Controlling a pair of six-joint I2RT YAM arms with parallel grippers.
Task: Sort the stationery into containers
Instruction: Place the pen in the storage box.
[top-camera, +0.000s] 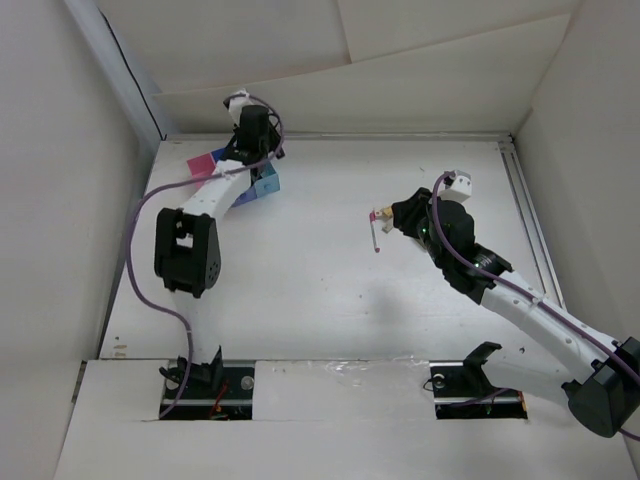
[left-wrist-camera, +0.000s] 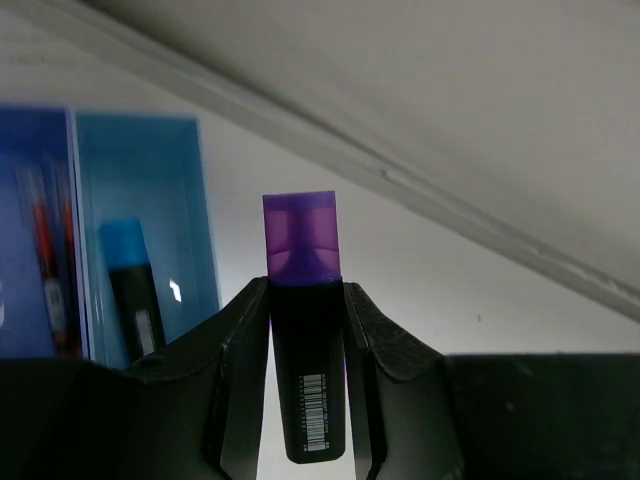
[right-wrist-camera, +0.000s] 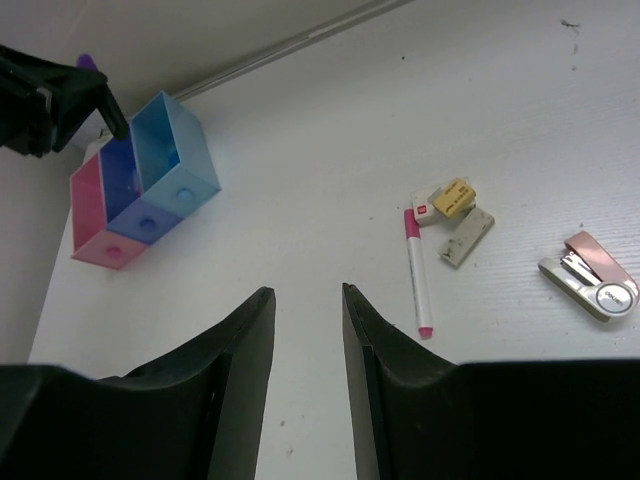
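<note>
My left gripper (left-wrist-camera: 305, 288) is shut on a short dark marker with a purple end (left-wrist-camera: 302, 250). It holds the marker up beside the light blue bin (left-wrist-camera: 150, 160), which has a blue-capped marker (left-wrist-camera: 130, 290) in it. The purple-blue bin (left-wrist-camera: 30, 150) holds thin red pens (left-wrist-camera: 45, 260). In the top view the left gripper (top-camera: 252, 148) hangs over the joined bins (top-camera: 265, 186) at the back left. My right gripper (right-wrist-camera: 308, 295) is open and empty above the table. A pink-and-white pen (right-wrist-camera: 416, 270) lies to its right. The three bins (right-wrist-camera: 170, 150) show far left.
Two small erasers (right-wrist-camera: 445, 200), a grey block (right-wrist-camera: 467, 238) and a pink stapler (right-wrist-camera: 590, 275) lie by the pen. White walls close in the table at the back and sides. A metal rail (top-camera: 530, 220) runs along the right side.
</note>
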